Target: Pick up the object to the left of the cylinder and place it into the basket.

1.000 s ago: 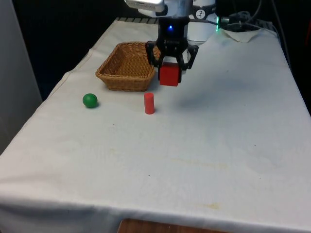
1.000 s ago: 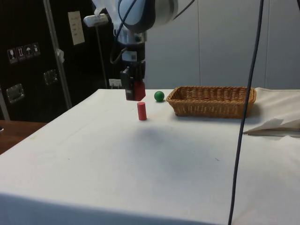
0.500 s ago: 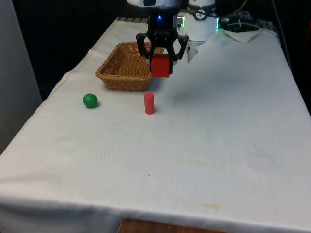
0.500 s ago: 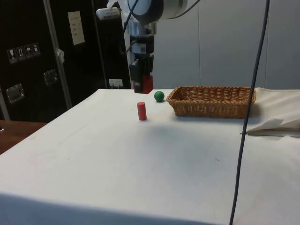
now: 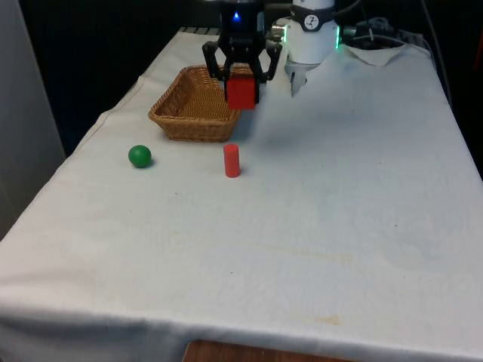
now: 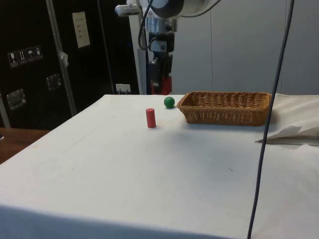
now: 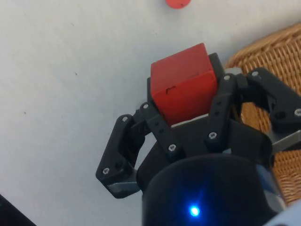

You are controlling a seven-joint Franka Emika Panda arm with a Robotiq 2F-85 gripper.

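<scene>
Red cube (image 5: 242, 92) | pinched in end effector (image 5: 241, 75), aloft at basket (image 5: 189, 113) rim | likely light, rigid, smooth-faced; hold on opposite flat sides | cylinder (image 5: 232, 161), green ball (image 5: 139, 156) below on table (image 5: 339, 211).

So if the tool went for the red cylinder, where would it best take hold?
Probably from straight above, closing on opposite sides of the red cylinder's upper half. It stands upright and alone on the cloth, its round wall free all around.
</scene>
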